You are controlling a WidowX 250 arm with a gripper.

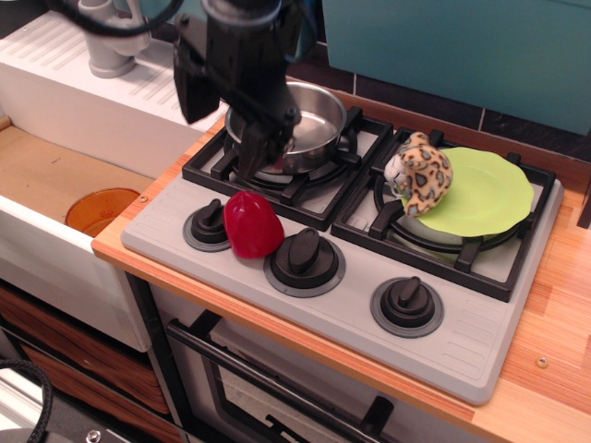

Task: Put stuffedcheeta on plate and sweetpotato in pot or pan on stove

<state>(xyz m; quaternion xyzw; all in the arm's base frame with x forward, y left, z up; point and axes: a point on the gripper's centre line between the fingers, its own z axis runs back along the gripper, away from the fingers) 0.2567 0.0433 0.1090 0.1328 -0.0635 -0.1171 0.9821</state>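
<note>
The observation.image view looks down at an angle on the grey stove (480, 351), which sits on a wooden counter (554, 323). The black gripper (226, 129) hangs over the left rear burner, partly covering the steel pan (319, 125) that rests on that grate. Its two fingers (259, 152) point downward and stand clearly apart with a gap between them, and nothing is held between them. The red sweetpotato (252, 224) stands on the stove's front panel, between the left knob (210, 222) and the middle knob (305, 254), touching or just beside both, and below the gripper in the picture; the two are apart. The stuffedcheeta (420, 173) lies on the left edge of the lime-green plate (494, 194), part of its body hanging over the rim toward the centre of the stove. The plate rests on the right rear burner grate. A third knob (407, 305) sits toward the front right. To the left of the stove lie a white sink (83, 101) with a grey tap (109, 37) and an orange disc (100, 209) in the basin.
</note>
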